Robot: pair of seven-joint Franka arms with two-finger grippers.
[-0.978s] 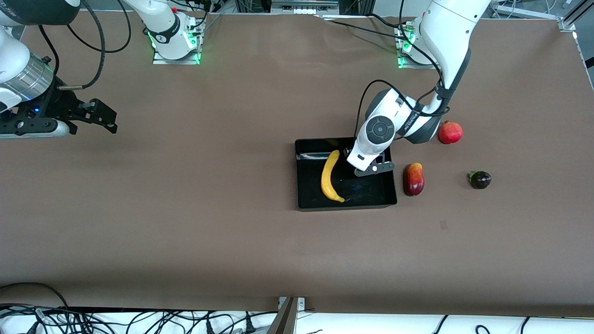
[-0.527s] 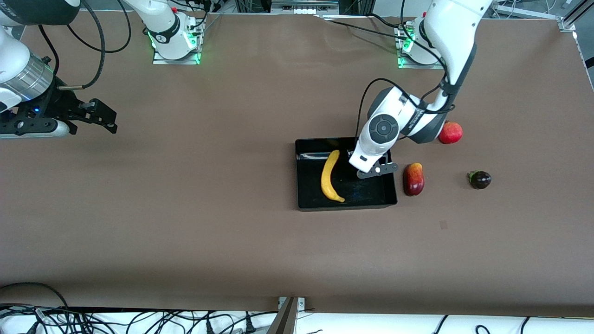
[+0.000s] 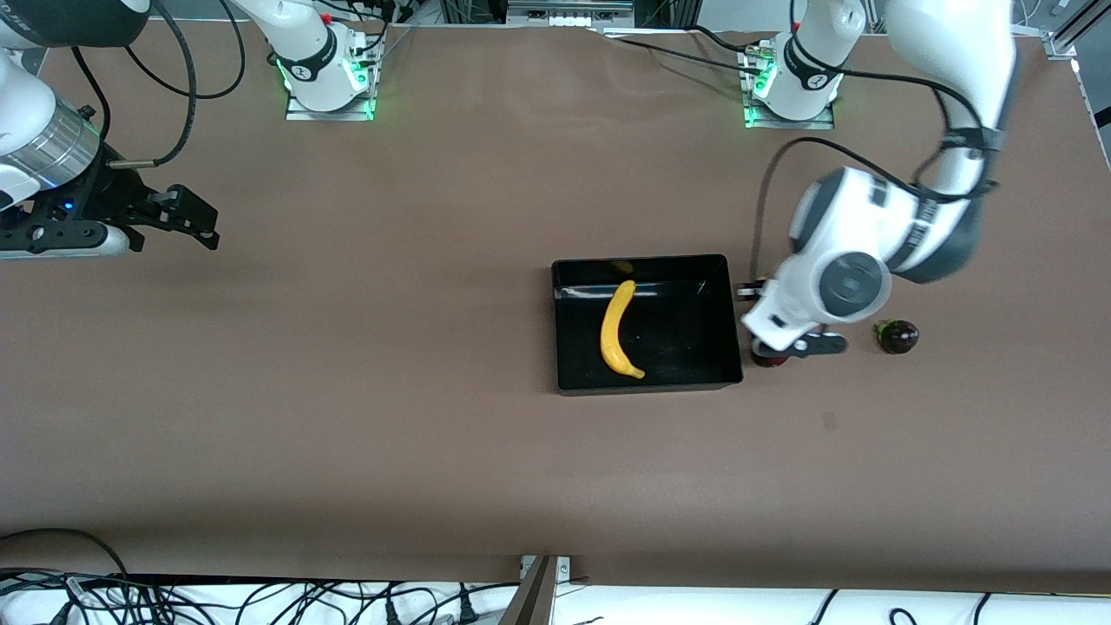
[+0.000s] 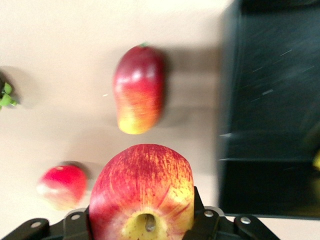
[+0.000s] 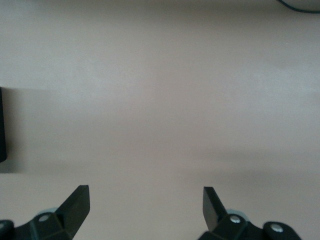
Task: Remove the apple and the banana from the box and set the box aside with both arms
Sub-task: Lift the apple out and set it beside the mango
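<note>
Apple clamped in left gripper jaws over mango; right gripper jaws apart, waiting

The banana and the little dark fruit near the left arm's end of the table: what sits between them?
In the front view, the black tray's wall, then the left gripper holding an apple above the mango, separate the banana from the dark fruit.

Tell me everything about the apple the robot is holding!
The apple is small and round, red with fine streaks and yellow patches, and yellow around the dimple at its end. Its skin looks smooth. The left gripper is shut on it, a black finger pressed against each side, so it hangs in the air and touches nothing else. It is over the brown table, beside the black box, with the mango lying below it.
</note>
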